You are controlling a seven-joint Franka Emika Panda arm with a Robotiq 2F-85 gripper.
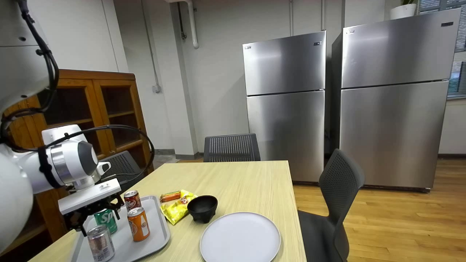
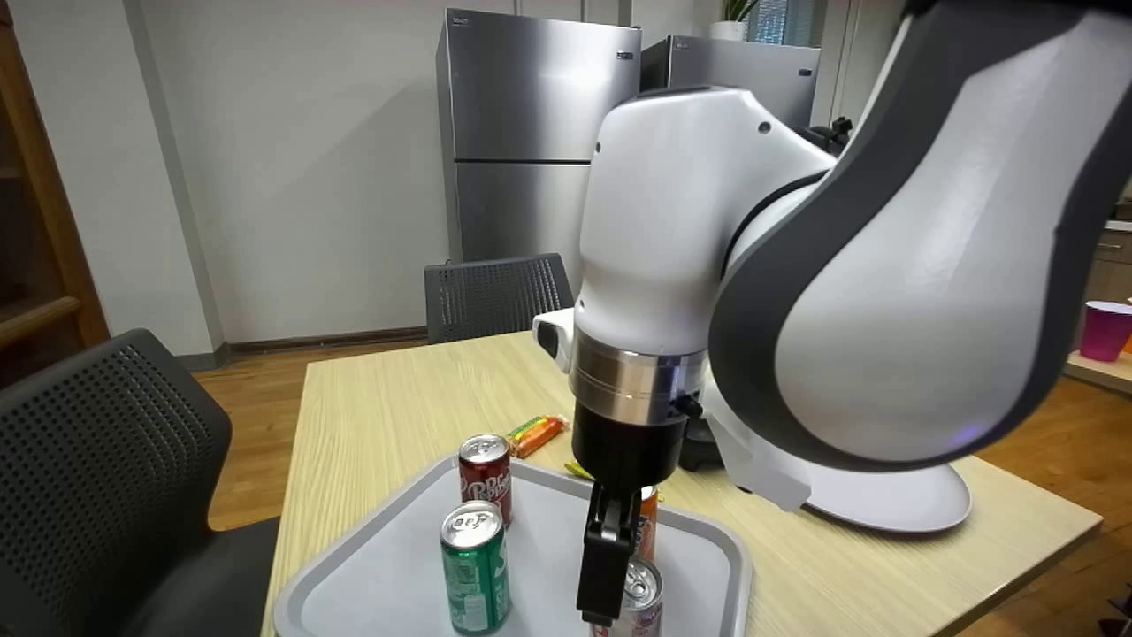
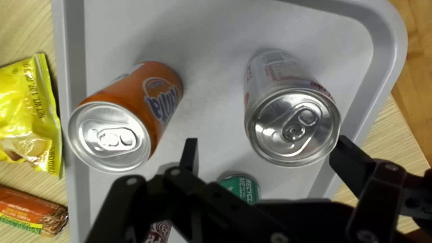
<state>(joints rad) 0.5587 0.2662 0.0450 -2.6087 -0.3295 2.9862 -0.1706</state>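
My pincer (image 3: pixel 266 150) is spread wide, nothing gripped! The silver can (image 3: pixel 293 130) stands upright on the grey tray (image 3: pixel 216 44), long axis vertical, its lid showing between my fingertips, much closer to one finger (image 3: pixel 351 162) than to the other; touching or not, I can't tell. The orange can (image 3: pixel 130 111) stands outside the gap, beyond that other finger.
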